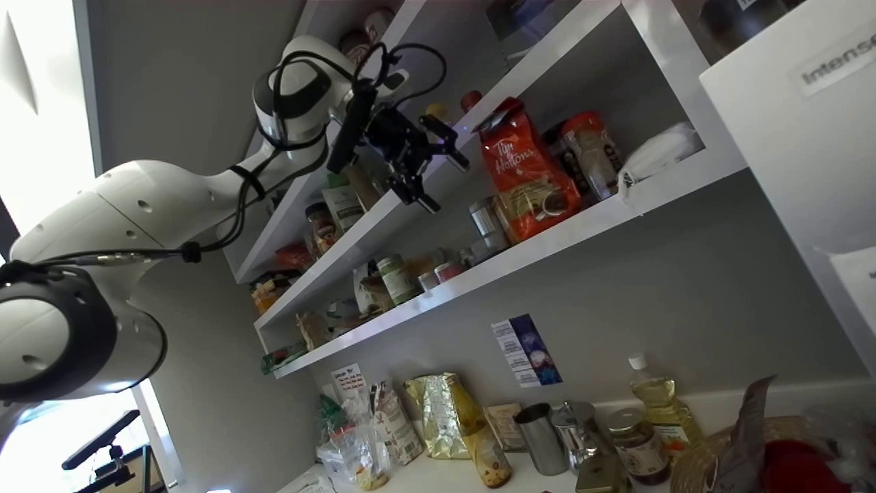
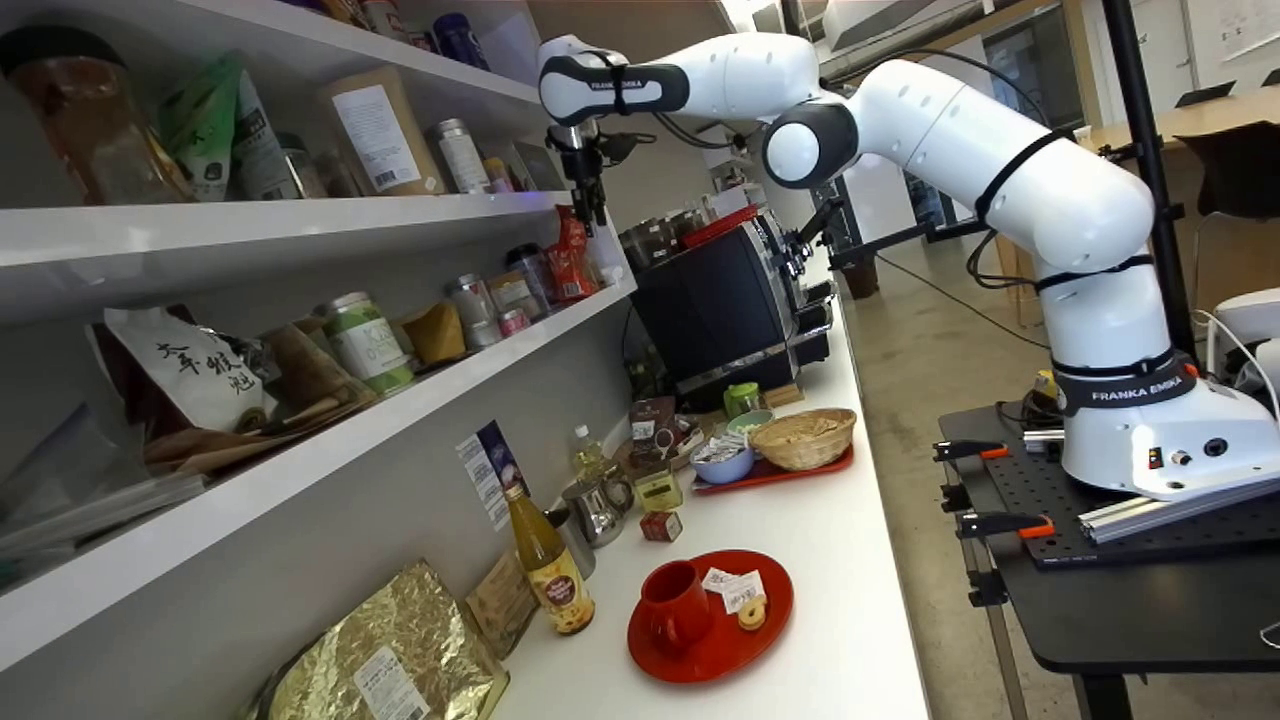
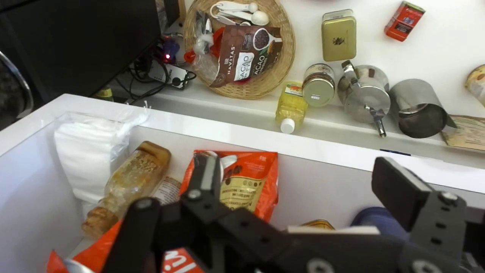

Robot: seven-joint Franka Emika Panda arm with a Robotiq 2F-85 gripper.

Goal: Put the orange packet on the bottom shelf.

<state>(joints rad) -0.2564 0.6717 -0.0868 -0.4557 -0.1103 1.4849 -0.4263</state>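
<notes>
The orange packet (image 1: pixel 523 171) stands on the bottom shelf (image 1: pixel 438 292), long axis upright; my jaws hang spread, empty, beside its upper half; I'd probably back away.

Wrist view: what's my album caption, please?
Open gripper near an orange coffee packet on the bottom shelf, Navitas cacao bag beyond.

In an exterior view, the packet (image 1: pixel 527 185) is set on the bottom shelf (image 1: pixel 493 266), toward the right; a container (image 1: pixel 594 157) and a bag (image 1: pixel 660 156) are placed to its right, a jar (image 1: pixel 397 277) well to its left. The gripper (image 1: pixel 446 183) is held left of the packet, apart from it. In an exterior view, on the counter (image 2: pixel 820 540) below, a plate (image 2: pixel 755 650) bearing a cup (image 2: pixel 672 600) is set near; a basket (image 2: pixel 805 458) is placed farther off on a tray (image 2: pixel 775 478).
</notes>
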